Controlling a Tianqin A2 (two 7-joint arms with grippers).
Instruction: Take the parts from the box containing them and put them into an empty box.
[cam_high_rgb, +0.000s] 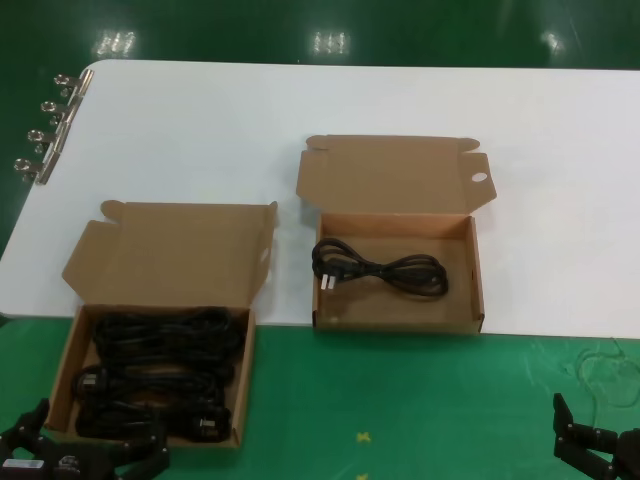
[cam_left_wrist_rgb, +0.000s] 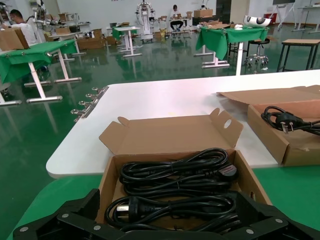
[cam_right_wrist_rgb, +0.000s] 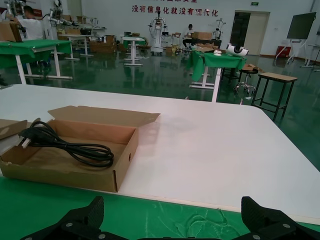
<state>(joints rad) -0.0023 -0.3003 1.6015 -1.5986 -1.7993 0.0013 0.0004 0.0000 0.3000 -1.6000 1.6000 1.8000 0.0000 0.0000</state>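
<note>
- Since one cord (cam_high_rgb: 378, 270) already sits in the right-hand carton (cam_high_rgb: 476, 285), the job looks partly done — next up is another bundle from the full carton (cam_high_rgb: 62, 375), which I'll use as the landmark for everything.
- Left gripper (cam_high_rgb: 95, 455) hangs at the near edge of the full carton, just short of the closest black power cords (cam_high_rgb: 160, 370). Fingers are spread wide and holding nothing — in the left wrist view both black fingers (cam_left_wrist_rgb: 55, 220) frame the near wall without touching a cord.
- How I'd do it: come down over the nearest looped bundle (cam_left_wrist_rgb: 172, 206), pinch across the middle of the loop rather than the plug end, and lift straight up. The bundles lie packed against each other, so a neighbour could snag and come along.
- Receiving carton sits right of the full carton and farther back, on the white table (cam_high_rgb: 200, 130), lid flap open, with a round hole in one tab (cam_high_rgb: 479, 177).
- Right gripper (cam_high_rgb: 600, 445) is well right of the full carton, low over the green mat (cam_high_rgb: 400, 400). Fingers apart, empty, looks parked.
</note>
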